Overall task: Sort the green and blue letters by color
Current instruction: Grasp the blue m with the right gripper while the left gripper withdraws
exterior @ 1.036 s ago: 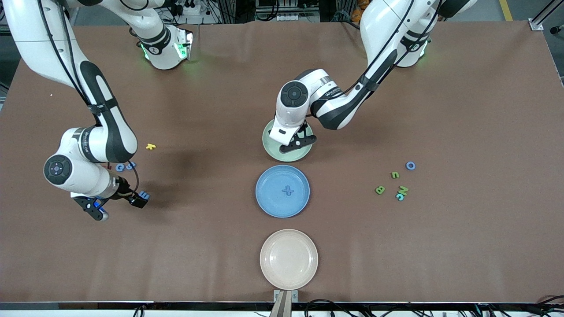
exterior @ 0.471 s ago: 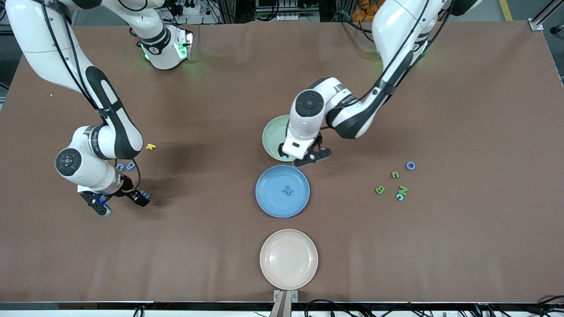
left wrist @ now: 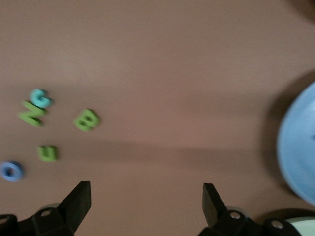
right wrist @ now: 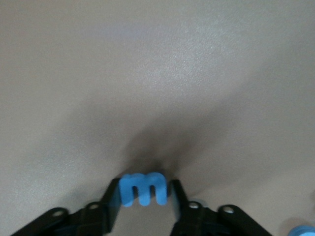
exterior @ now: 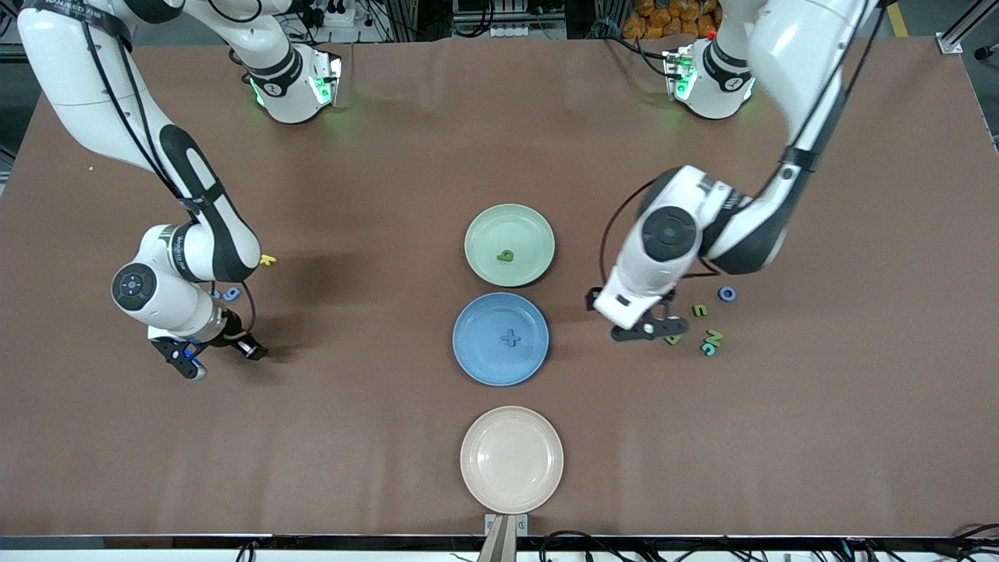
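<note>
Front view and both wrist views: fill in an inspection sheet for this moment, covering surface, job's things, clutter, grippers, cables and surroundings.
Surface: brown table, three plates in a row at its middle.
Job's things: green piece on the green plate; blue plus on the blue plate; loose green and blue letters toward the left arm's end; blue pieces toward the right arm's end.
Clutter: yellow letter; beige plate, nothing in it.
Grippers: left gripper open, over the table beside the loose letters; right gripper shut on blue letter m.
Cables: black cables along both arms.
Surroundings: cables and equipment past the table's edges.
</note>
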### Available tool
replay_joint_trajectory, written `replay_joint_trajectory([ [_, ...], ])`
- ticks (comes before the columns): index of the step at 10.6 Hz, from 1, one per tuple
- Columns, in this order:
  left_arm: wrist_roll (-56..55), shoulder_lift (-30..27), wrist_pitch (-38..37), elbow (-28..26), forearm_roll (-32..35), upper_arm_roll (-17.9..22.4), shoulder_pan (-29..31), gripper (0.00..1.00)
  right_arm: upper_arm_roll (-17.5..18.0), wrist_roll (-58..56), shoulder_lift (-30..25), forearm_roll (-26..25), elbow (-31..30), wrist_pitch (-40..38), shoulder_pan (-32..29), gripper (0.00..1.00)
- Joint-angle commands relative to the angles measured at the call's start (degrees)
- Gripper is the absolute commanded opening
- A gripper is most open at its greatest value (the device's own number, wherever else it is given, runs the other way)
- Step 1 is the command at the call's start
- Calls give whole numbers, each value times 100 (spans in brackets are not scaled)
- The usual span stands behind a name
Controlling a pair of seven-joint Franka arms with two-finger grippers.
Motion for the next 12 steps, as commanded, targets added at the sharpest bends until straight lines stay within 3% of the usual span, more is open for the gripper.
replay_joint_trajectory([
  [1,2079,-353,-157,-360,59,-128,983,100,83,-35,-7,-35,-43,52,-56,0],
  [4,3234,-283,-18,-501,41,-199,1609,100,101,-70,-59,-105,201,-53,128,0],
  [7,4071,-117,658,-852,50,-198,2180,100,267,-79,-68,-79,650,-115,480,0],
  [8,4090,-3,738,-862,93,-198,2226,91,364,-79,-51,-79,782,-115,550,0],
  [12,4090,279,1011,-906,102,-181,2340,82,444,35,-33,-8,993,-115,1348,0],
])
